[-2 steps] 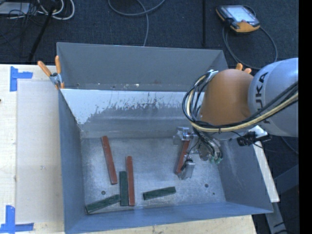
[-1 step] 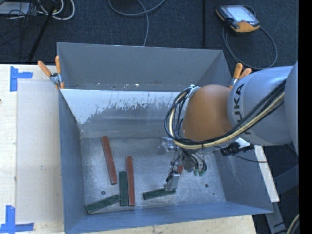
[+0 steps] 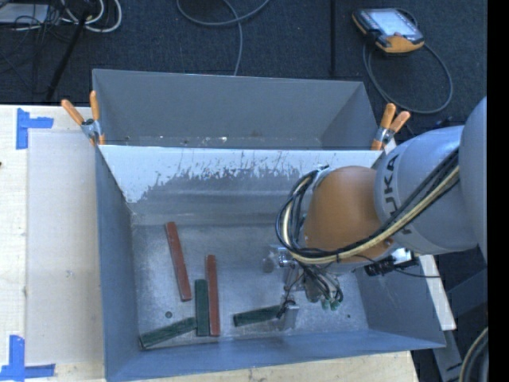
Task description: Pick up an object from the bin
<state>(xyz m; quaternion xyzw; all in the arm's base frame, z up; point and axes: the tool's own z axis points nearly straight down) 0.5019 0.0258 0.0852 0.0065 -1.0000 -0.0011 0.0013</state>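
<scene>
My gripper (image 3: pixel 288 310) reaches down to the bin floor near the front, right of the middle, below the orange wrist cover. Its fingertips stand at the right end of a short dark green bar (image 3: pixel 256 317) that lies flat along the front of the bin. Whether the tips touch or enclose that end I cannot make out. Left of it a red-brown bar (image 3: pixel 212 294) lies lengthwise beside another dark green bar (image 3: pixel 202 307).
A longer red-brown bar (image 3: pixel 178 261) lies slanted in the left half of the bin. One more dark green bar (image 3: pixel 169 333) rests near the front left corner. The arm and its cables cover the bin's right side.
</scene>
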